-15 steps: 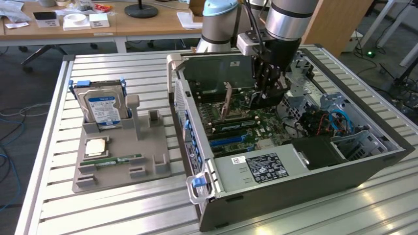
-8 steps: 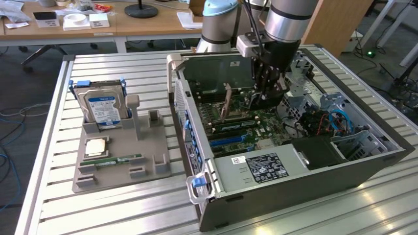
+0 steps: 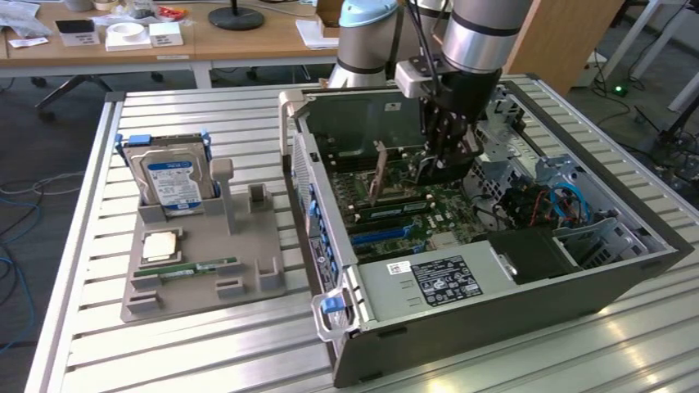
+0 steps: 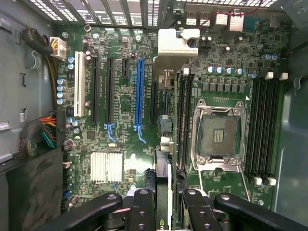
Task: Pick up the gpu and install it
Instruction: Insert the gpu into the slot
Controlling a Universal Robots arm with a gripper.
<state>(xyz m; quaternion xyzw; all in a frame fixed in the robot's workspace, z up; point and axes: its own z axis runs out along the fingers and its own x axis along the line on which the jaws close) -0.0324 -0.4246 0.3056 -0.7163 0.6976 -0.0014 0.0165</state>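
One robot arm (image 3: 480, 33) and one gripper (image 3: 439, 168) share the frame with one open computer case (image 3: 492, 286) holding one motherboard (image 4: 125, 139). Counted inside the case are one gpu (image 4: 162, 166), one processor socket (image 4: 217, 134), one white expansion slot (image 4: 79, 84), one long blue slot (image 4: 140, 91) and one finned silver heat sink (image 4: 107, 167). One grey tray (image 3: 257, 278) carries one hard drive (image 3: 173, 176), one memory stick (image 3: 202, 268) and one square chip (image 3: 160, 244).
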